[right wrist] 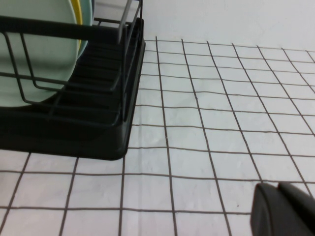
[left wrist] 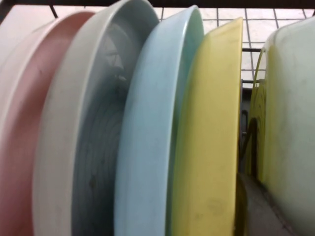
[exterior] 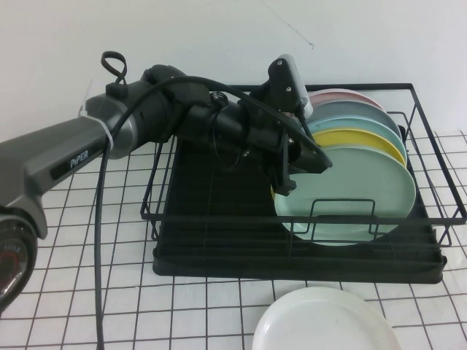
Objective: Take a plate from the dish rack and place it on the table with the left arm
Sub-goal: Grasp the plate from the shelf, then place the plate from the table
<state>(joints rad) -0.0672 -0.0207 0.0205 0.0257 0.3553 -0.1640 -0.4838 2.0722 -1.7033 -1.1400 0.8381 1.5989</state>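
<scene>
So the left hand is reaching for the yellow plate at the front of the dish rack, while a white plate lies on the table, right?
Not quite: the front plate is the pale mint-green plate, not yellow; the yellow plate stands behind it. The high view shows the left hand at its rim in the dish rack, and the white plate on the table. The right hand hovers apart.

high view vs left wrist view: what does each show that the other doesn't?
Only the high view: the left arm reaching over the dish rack, the left pincer at the upper edge of the mint-green plate, the white plate on the table. Only the left wrist view: close-up plate rims. Shared: the yellow plate, the blue plate, the grey plate and the pink plate. The right pincer shows in neither.
</scene>
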